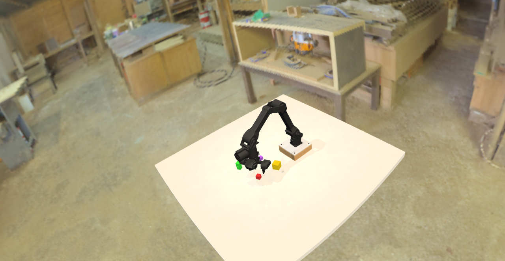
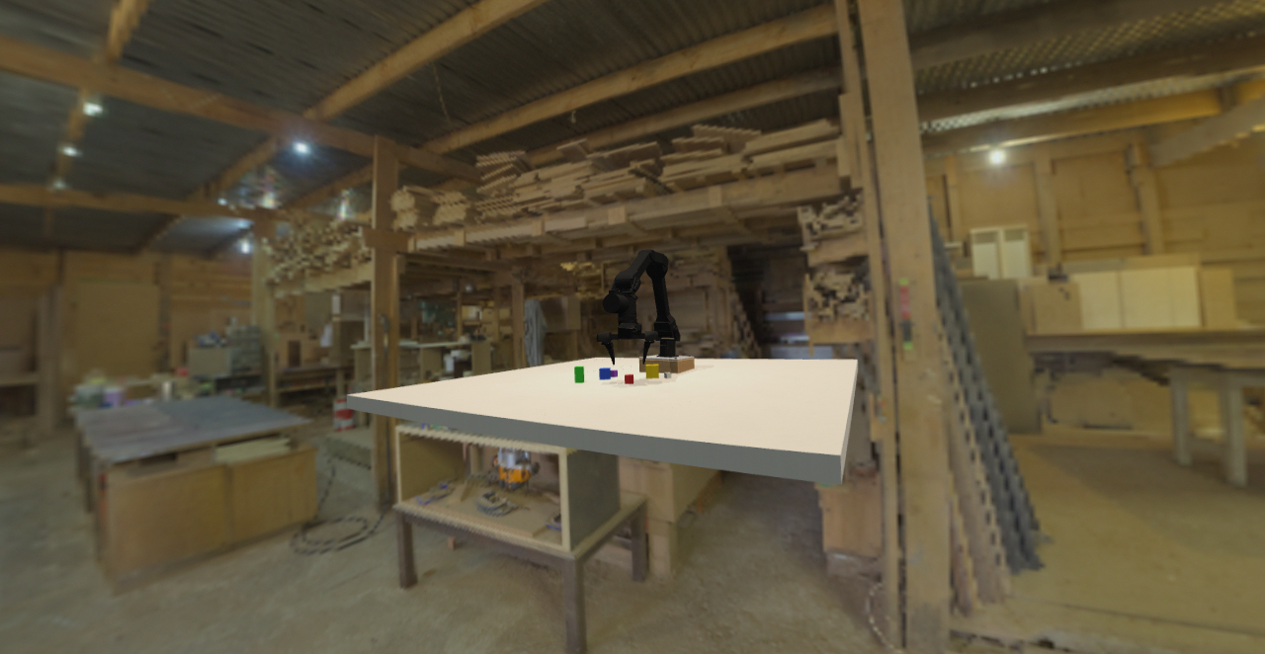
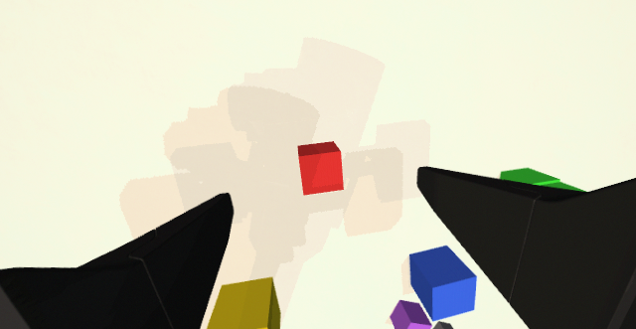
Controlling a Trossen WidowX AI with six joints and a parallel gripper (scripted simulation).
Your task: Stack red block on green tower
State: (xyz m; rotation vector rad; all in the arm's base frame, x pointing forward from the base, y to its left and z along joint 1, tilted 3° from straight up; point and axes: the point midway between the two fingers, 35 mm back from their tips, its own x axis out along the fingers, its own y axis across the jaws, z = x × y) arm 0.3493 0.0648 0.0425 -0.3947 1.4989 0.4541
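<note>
The red block (image 1: 258, 176) (image 2: 629, 378) (image 3: 322, 172) sits alone on the table. The green tower (image 1: 238, 165) (image 2: 579, 374) (image 3: 529, 175) stands upright, two green blocks high; the right finger partly hides it in the wrist view. My gripper (image 2: 628, 360) (image 3: 327, 189) is open and empty, pointing down above the table. In the wrist view the red block shows between the two fingertips, a little nearer the right one. In the exterior view the fingertips are higher than the red block and do not touch it.
A yellow block (image 1: 276, 164) (image 2: 651, 370) (image 3: 245, 304) lies toward the arm's base. A blue block (image 2: 605, 373) (image 3: 447, 284) and a small purple block (image 1: 260, 157) (image 3: 409, 314) lie close together. A dark grey piece (image 3: 442, 325) shows beside the purple block. A tiny pale block (image 1: 282, 171) (image 2: 667, 374) lies near the yellow one.
</note>
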